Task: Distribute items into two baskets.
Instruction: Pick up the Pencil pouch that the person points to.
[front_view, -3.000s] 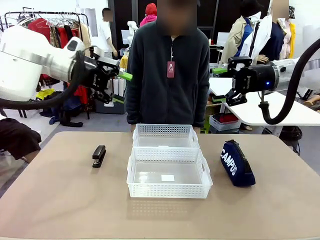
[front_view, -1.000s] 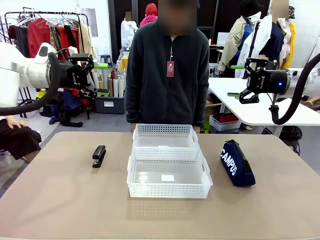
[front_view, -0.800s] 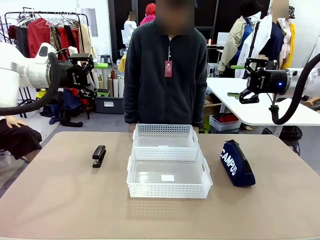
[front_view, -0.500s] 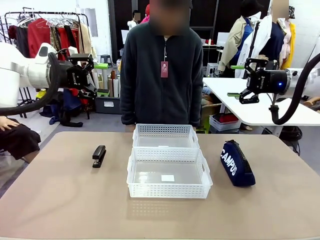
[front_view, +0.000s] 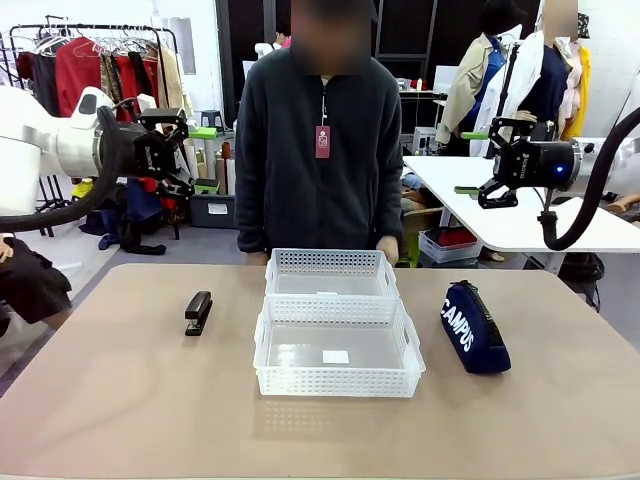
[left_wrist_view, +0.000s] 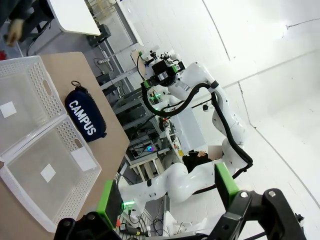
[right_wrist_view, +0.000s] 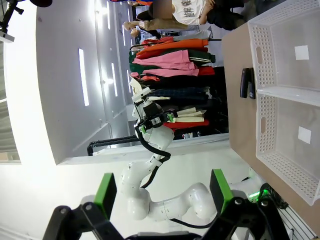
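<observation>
Front view puts the stapler (front_view: 198, 312) on the surface (front_view: 120, 400) left of the baskets (front_view: 338, 381), nearer the spread left claw (front_view: 195, 156), and the CAMPUS pouch (front_view: 473, 327) right, nearer the spread right claw (front_view: 474, 161).

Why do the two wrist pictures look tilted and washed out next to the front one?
Front view: even light, sharp, faint shadow before the near basket. Left wrist view: rolled sideways, wide-angle, white wall overbright, yet the pouch lettering reads crisply. Right wrist view: also rolled, strip lights glaring, stapler dark but sharp.
</observation>
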